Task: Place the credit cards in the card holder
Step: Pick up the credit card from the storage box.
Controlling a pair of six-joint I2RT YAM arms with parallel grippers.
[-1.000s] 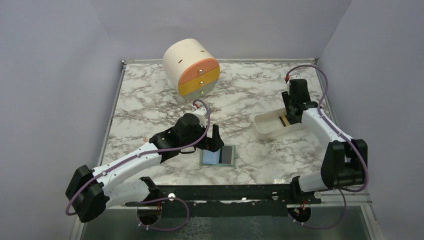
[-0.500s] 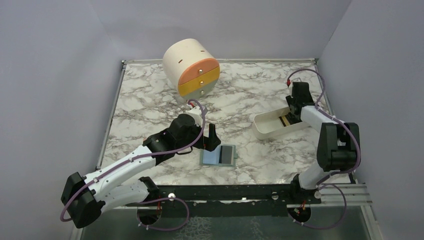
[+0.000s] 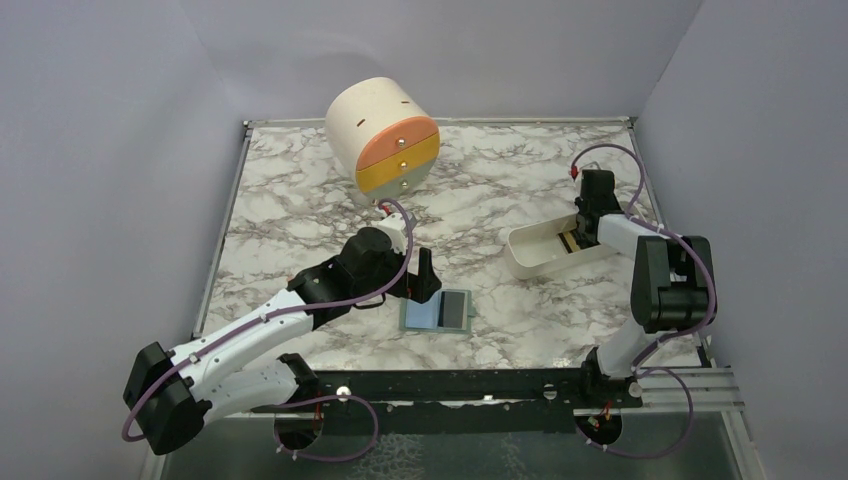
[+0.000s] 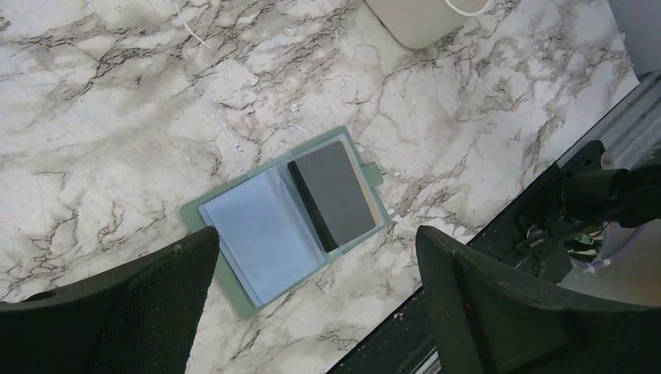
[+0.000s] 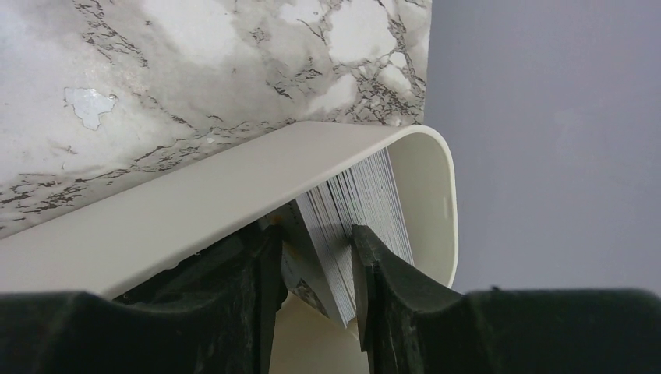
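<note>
Card holder [image 3: 437, 312] lies open flat, near-centre; left gripper [image 3: 428, 280] hangs wide open just over its far edge. Farther right, credit cards [image 5: 351, 210] stand on edge in white tray [image 5: 234, 187]. Right gripper [image 5: 312, 238] fingers narrowly straddle several face-on. Grip unconfirmed.
</note>
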